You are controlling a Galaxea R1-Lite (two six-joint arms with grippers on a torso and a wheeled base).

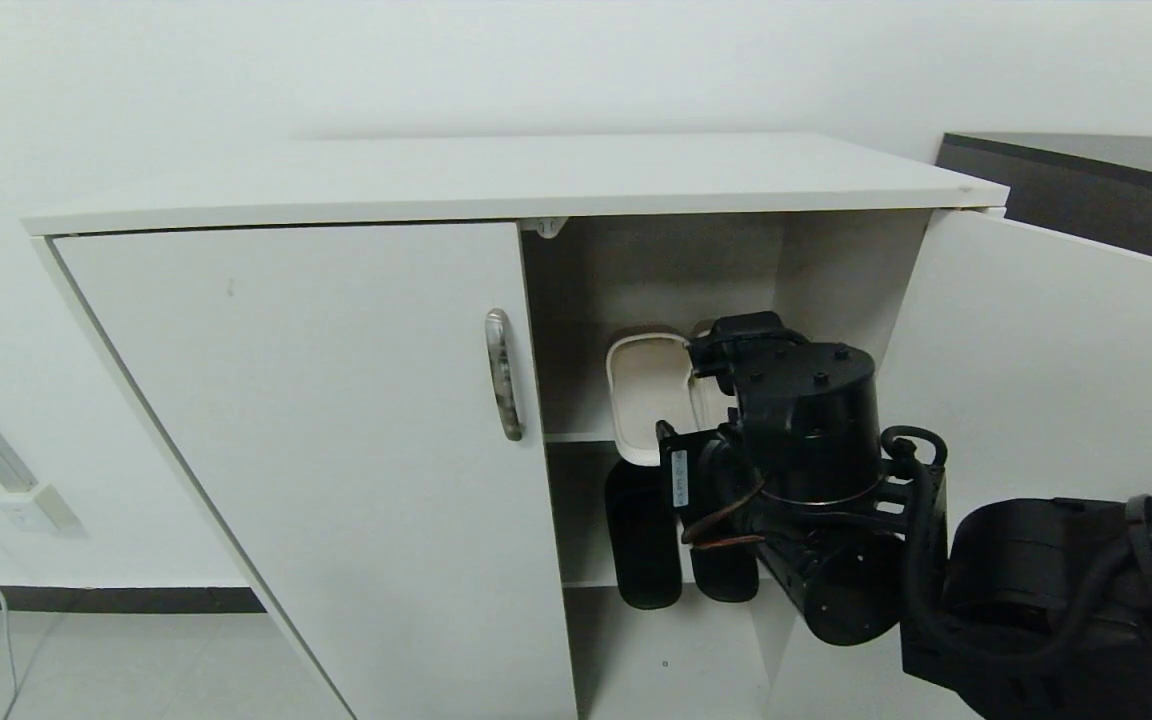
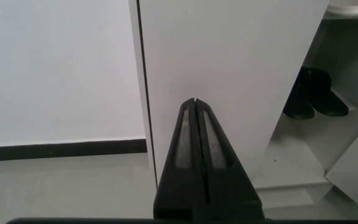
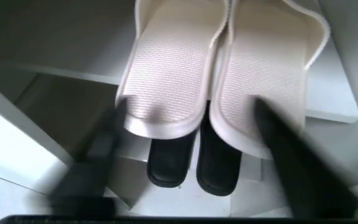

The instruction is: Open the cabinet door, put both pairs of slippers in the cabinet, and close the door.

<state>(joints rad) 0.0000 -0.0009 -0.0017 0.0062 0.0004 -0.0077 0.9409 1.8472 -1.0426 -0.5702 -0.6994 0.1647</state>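
Right hand inside open cabinet, at white slippers.
Spread open either side of pair, above black slippers; left hand pinched closed, facing closed door.

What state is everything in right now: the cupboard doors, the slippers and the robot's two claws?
White cabinet's left door, metal handle: closed.
Its right door: swung open.
Pair of cream ribbed slippers: side by side on the upper shelf, ends overhanging its edge.
Pair of black slippers: on the shelf below.
Robot's left gripper: shut, empty.
Robot's right gripper: open, fingers either side of the cream slippers.
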